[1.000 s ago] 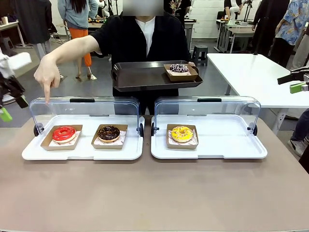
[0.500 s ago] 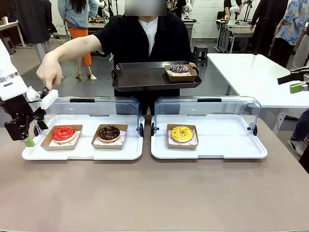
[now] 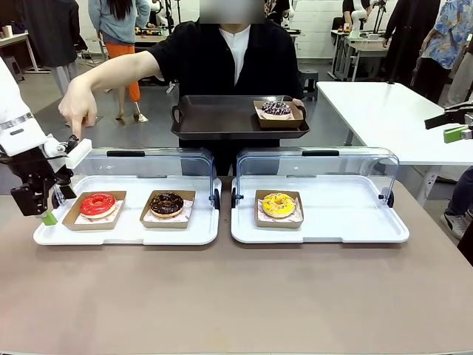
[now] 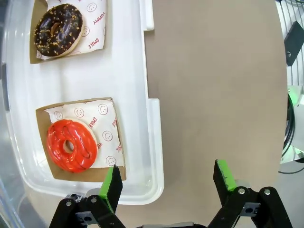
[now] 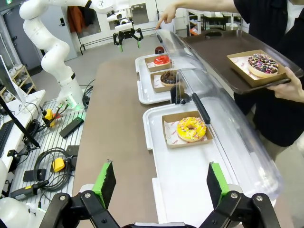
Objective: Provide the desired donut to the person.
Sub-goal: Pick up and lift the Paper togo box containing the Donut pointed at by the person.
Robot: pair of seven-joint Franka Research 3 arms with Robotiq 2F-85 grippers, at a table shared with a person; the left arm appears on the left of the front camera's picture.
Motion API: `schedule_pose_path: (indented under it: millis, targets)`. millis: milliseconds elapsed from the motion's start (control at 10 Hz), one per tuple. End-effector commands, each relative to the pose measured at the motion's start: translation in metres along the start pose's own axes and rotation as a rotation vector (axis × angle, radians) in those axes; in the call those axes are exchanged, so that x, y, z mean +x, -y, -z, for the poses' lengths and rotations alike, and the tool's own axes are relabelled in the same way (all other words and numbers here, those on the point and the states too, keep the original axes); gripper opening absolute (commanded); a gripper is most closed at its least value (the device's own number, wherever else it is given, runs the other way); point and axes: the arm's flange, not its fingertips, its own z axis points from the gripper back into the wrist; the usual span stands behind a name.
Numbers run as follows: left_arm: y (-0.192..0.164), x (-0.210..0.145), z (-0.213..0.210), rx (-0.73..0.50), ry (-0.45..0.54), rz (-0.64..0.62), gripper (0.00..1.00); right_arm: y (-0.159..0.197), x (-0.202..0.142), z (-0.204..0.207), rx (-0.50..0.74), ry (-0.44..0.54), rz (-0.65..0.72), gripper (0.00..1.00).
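Observation:
The person (image 3: 235,55) points a finger (image 3: 77,111) down over the red donut (image 3: 98,204), which sits at the left end of the left white tray (image 3: 126,235). Their other hand holds a dark tray (image 3: 222,118) carrying a sprinkled donut (image 3: 276,108). A chocolate donut (image 3: 167,203) lies beside the red one, and a yellow donut (image 3: 278,205) lies in the right white tray (image 3: 347,222). My left gripper (image 3: 52,211) hangs open just left of the red donut (image 4: 71,145), its opening (image 4: 167,179) over the tray's rim (image 4: 154,142). My right gripper (image 5: 160,183) is open and empty, far off at the right (image 3: 457,132).
Clear lids (image 3: 133,166) (image 3: 318,166) stand open behind both white trays. A white table (image 3: 384,111) stands at the right. Other people stand behind. Bare brown tabletop (image 3: 236,296) stretches in front of the trays. Cables (image 5: 42,166) lie on a workbench beside the table.
My left gripper has swung in from the left edge and down to the left end of the left tray. The person's pointing hand has lifted a little. The right arm has not moved.

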Motion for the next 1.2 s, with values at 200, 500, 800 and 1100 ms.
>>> schedule_pose_path:
  millis: [200,500,800,1100]
  targets:
    - [0.002,0.000,0.000,-0.006,-0.003,0.000,1.00,0.000,0.000,0.000,-0.001,0.002,0.000,1.00]
    - [-0.009,0.004,0.019,-0.025,-0.013,0.048,1.00,0.000,0.000,0.000,-0.001,0.002,0.000,1.00]
    - [-0.022,0.020,0.045,-0.029,-0.072,0.064,1.00,0.000,0.000,0.000,-0.001,0.002,0.000,1.00]
    - [-0.041,0.033,0.072,-0.014,-0.123,0.052,1.00,0.000,0.000,0.000,-0.001,0.002,0.000,1.00]
